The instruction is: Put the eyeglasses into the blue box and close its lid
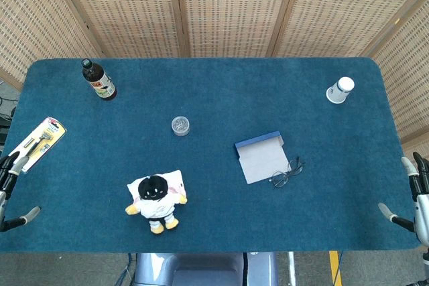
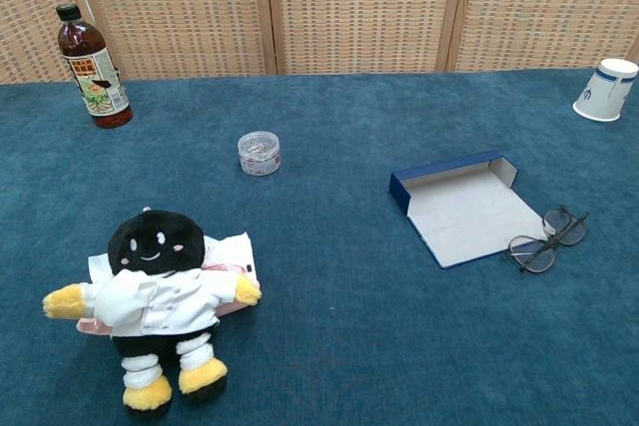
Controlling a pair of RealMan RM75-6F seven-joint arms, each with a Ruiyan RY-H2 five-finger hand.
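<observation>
A: Hands?
B: Right hand (image 1: 414,195) sits at the table's (image 1: 221,92) right edge, fingers apart, holding nothing. Left hand (image 1: 12,189) the same at the left edge.
A: Eyeglasses?
B: Eyeglasses (image 1: 287,173) lie folded, touching the blue box's (image 1: 261,157) right edge. Box lies open, nothing inside, ready for loading.
A: Who goes?
B: Probably the right; it's nearer.

Sauce bottle (image 2: 92,68), small jar (image 2: 259,153), plush doll (image 2: 155,303), paper cup (image 2: 605,90)

No lettering on the bottle (image 2: 91,67) label or cup (image 2: 606,90) is legible.
</observation>
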